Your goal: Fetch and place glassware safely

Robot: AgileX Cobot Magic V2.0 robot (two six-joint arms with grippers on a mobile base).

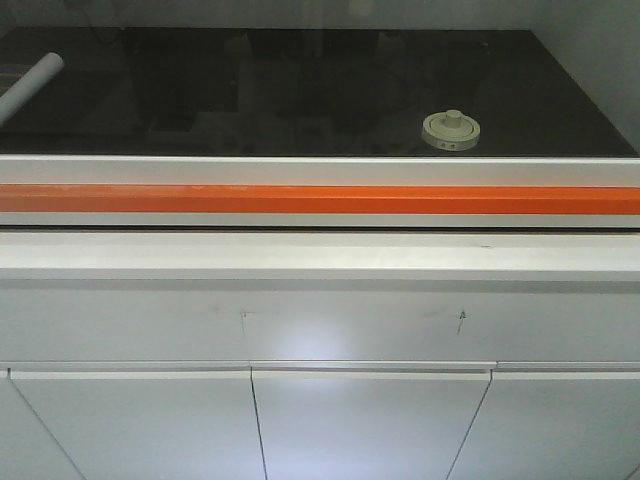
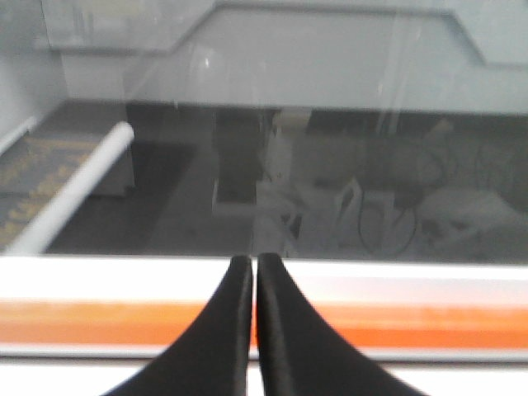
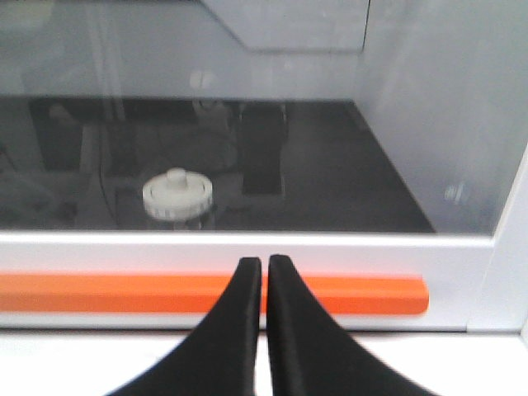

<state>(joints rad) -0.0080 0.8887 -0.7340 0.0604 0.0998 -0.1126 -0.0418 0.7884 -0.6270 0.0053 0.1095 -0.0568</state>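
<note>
A white cabinet [image 1: 320,330] fills the lower half of the front view, with three flat door panels along the bottom edge. Above it runs a white frame rail [image 1: 320,170] carrying a long orange strip [image 1: 320,199] across the whole width. Behind the rail, the upper half of the frame is a dark work surface [image 1: 250,90] inside a pale-walled enclosure, seen in both wrist views through a glass pane [image 3: 429,124] full of reflections. The enclosure holds two things. A white tube [image 1: 30,85] lies slanted at the upper left edge. The glass jar [image 1: 452,131] stands upright on the dark surface at the upper right, near the rail and well apart from the tube. The left gripper [image 2: 254,262] and the right gripper [image 3: 264,262] each rise from the bottom centre of their own view. Their black fingers are pressed together with only a thin slit between them, holding nothing and on the near side of the orange strip. The jar is small and squat. Its clear body barely shows (whether anything is in it cannot be told) under a round off-white lid [image 3: 176,195] with small dark marks around its edge. A stubby centre knob [image 1: 454,117] tops the lid.
</note>
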